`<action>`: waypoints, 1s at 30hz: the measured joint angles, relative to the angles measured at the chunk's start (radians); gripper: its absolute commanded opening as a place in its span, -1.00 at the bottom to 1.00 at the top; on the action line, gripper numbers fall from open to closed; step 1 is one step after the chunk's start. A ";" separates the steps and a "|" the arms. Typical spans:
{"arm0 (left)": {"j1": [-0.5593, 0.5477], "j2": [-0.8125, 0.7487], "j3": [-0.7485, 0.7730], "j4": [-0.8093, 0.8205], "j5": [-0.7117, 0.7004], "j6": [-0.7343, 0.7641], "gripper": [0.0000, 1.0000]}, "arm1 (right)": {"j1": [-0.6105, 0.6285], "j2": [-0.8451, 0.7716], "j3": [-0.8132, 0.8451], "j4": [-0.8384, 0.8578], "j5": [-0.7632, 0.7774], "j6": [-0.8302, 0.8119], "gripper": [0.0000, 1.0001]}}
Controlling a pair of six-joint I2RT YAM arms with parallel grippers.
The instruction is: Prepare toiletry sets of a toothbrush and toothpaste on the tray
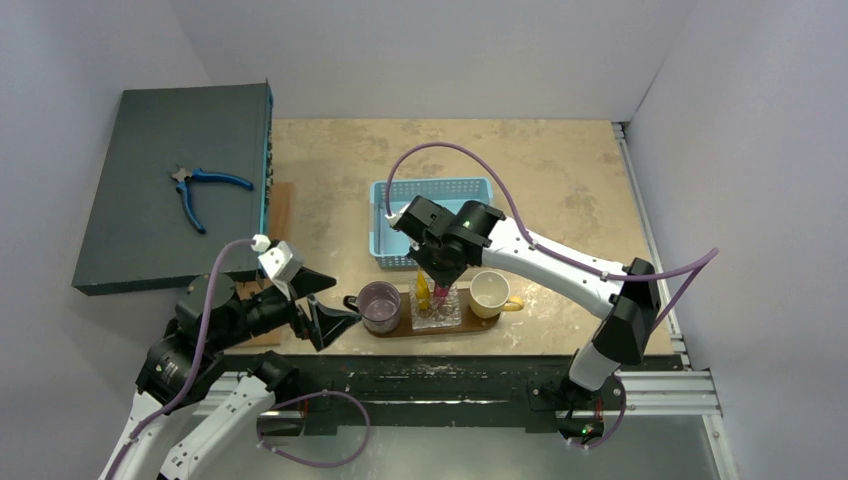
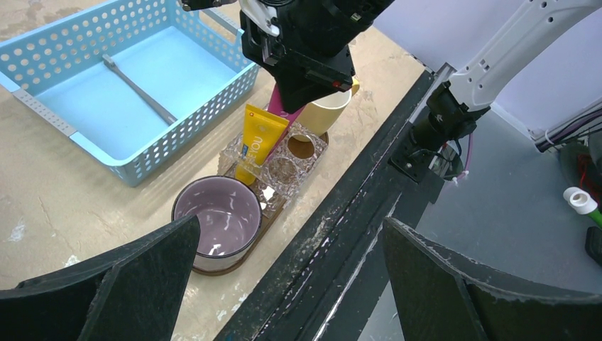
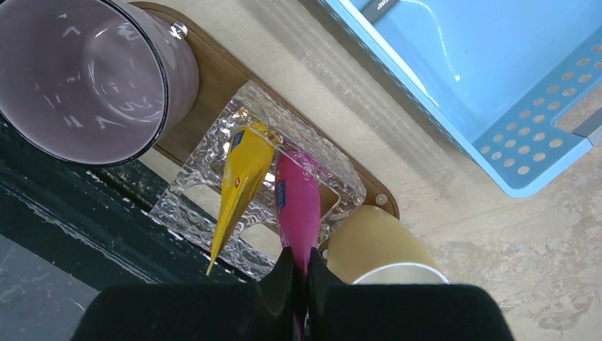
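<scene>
The dark brown tray [image 1: 395,329] lies near the table's front edge. It bears a purple cup [image 1: 379,304], a clear glass holder [image 1: 447,313] and a cream cup [image 1: 489,292]. The yellow toothpaste tube [image 3: 245,181] stands tilted in the holder [image 3: 192,195]. My right gripper [image 3: 298,273] is shut on the tail of the pink toothpaste tube [image 3: 297,202], whose lower end is in the holder beside the yellow one. A slim dark grey toothbrush [image 2: 138,89] lies in the blue basket [image 2: 42,117]. My left gripper [image 1: 335,303] is open and empty, just left of the purple cup.
The blue basket [image 1: 478,186] sits right behind the tray. A grey slab [image 1: 140,130] at the far left carries blue-handled pliers [image 1: 200,185]. A lighter wooden board [image 1: 281,205] lies beside it. A black rail [image 1: 450,370] runs along the table's front edge.
</scene>
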 measured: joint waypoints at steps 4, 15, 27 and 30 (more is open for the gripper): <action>0.000 0.005 0.000 0.000 0.000 0.000 1.00 | 0.000 0.000 -0.013 0.010 0.000 -0.003 -0.91; 0.000 0.013 -0.001 0.000 0.000 0.000 1.00 | -0.006 0.011 -0.041 0.043 0.000 -0.013 -0.75; 0.000 0.023 -0.002 0.000 0.000 0.000 1.00 | -0.014 0.012 -0.032 0.050 0.032 -0.020 -0.32; 0.000 0.024 -0.003 0.000 -0.001 0.000 1.00 | -0.022 0.012 -0.006 0.047 0.048 -0.021 -0.21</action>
